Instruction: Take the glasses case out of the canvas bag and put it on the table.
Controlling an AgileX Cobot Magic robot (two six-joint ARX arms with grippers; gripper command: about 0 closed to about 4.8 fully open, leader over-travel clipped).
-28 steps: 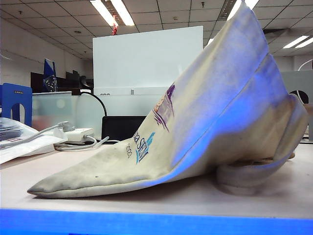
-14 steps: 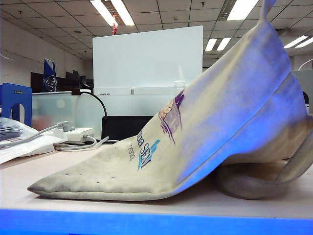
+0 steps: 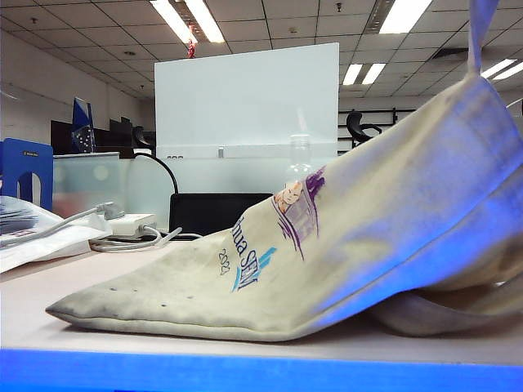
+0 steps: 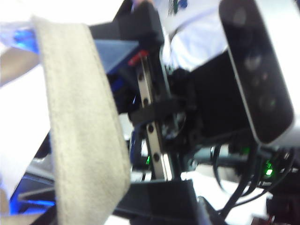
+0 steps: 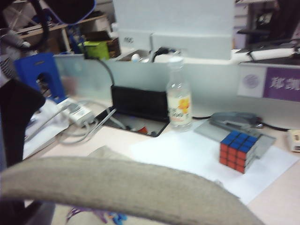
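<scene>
Canvas bag (image 3: 343, 245) takes up most of the table (image 3: 163, 347). Its flat end lies near the front left corner and the cloth rises steeply toward the right edge, with a strap (image 3: 476, 33) running straight up out of the exterior view. The glasses case doesn't show in any view, so I can't say where it is.

The left gripper (image 4: 140, 117) is up by the strap, which runs right to its fingers. It's blurry, but with the strap pulled taut I can tell it's holding it. The right gripper (image 5: 18, 117) is only a dark blur behind another band of bag cloth, jaws spread wide, nothing in them that I can see.

Toward the back edge, a cube (image 5: 239, 151) sits on white paper (image 5: 187, 154), with a bottle (image 5: 179, 98) near it.
</scene>
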